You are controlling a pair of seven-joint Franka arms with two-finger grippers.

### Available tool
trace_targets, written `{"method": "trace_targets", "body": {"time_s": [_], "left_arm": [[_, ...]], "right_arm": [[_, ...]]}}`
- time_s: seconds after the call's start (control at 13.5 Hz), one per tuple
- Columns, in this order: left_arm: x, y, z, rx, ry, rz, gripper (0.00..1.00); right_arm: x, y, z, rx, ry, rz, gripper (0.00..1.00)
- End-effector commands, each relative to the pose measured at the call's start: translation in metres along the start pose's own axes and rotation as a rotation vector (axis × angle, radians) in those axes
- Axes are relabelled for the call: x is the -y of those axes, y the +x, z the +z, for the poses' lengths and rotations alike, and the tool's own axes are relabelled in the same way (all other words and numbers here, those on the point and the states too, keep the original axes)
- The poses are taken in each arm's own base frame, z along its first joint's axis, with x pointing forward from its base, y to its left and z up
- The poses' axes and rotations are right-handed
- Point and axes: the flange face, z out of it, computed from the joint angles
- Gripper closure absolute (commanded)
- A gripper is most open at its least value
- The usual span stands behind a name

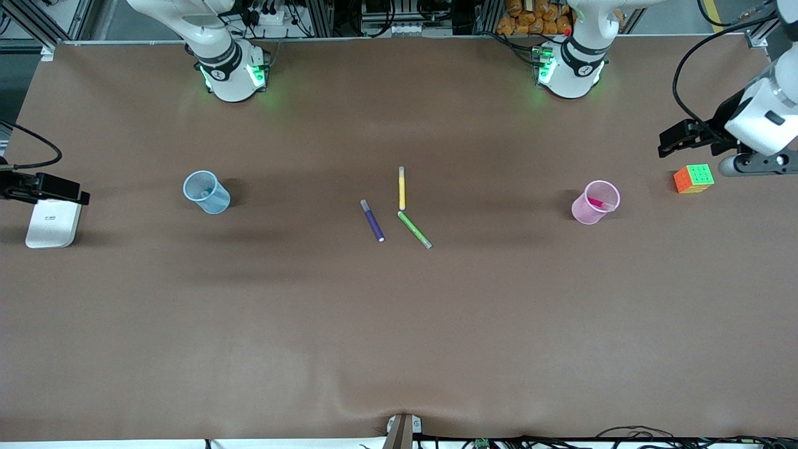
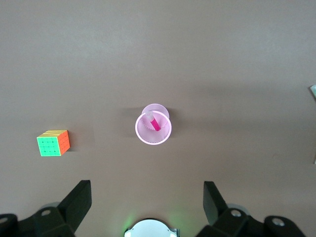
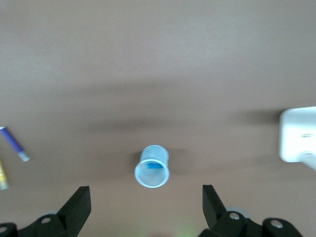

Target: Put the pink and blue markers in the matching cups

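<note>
Starting at the left edge of the front view, your right gripper (image 1: pixel 62 190) hangs empty with fingers spread wide, over the white box (image 1: pixel 53 222). At centre left stands the blue cup (image 1: pixel 206 192), with the blue marker (image 3: pixel 156 166) inside. The purple pen (image 1: pixel 373 221), yellow pen (image 1: pixel 402 188) and green pen (image 1: pixel 414 229) lie mid-frame, untouched. At centre right, the pink cup (image 1: pixel 595 202) holds the pink marker (image 1: pixel 599 202). At the right edge your left gripper (image 1: pixel 676 140) is open and empty, by the colour cube (image 1: pixel 693 178). Both placements look done.
</note>
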Motion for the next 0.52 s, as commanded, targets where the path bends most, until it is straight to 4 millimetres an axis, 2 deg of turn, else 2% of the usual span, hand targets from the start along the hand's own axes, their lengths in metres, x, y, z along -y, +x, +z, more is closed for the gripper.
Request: {"method": "trace_targets", "body": {"time_s": [0.0, 0.3, 0.37, 0.45], "left_arm": [[0.005, 0.000, -0.030, -0.026, -0.008, 0.002, 0.00], [-0.003, -0.008, -0.042, -0.038, -0.013, -0.001, 0.00], [-0.001, -0.018, -0.056, -0.067, -0.014, -0.003, 0.00], [-0.001, -0.021, -0.059, -0.074, -0.017, -0.004, 0.00]], "right_arm": [[-0.003, -0.021, -0.024, -0.012, -0.026, -0.080, 0.00], [0.001, -0.025, -0.032, -0.021, -0.045, -0.068, 0.00], [0.002, -0.033, -0.042, -0.038, -0.043, -0.067, 0.00], [0.002, -0.043, -0.049, -0.054, -0.040, -0.070, 0.00]]}}
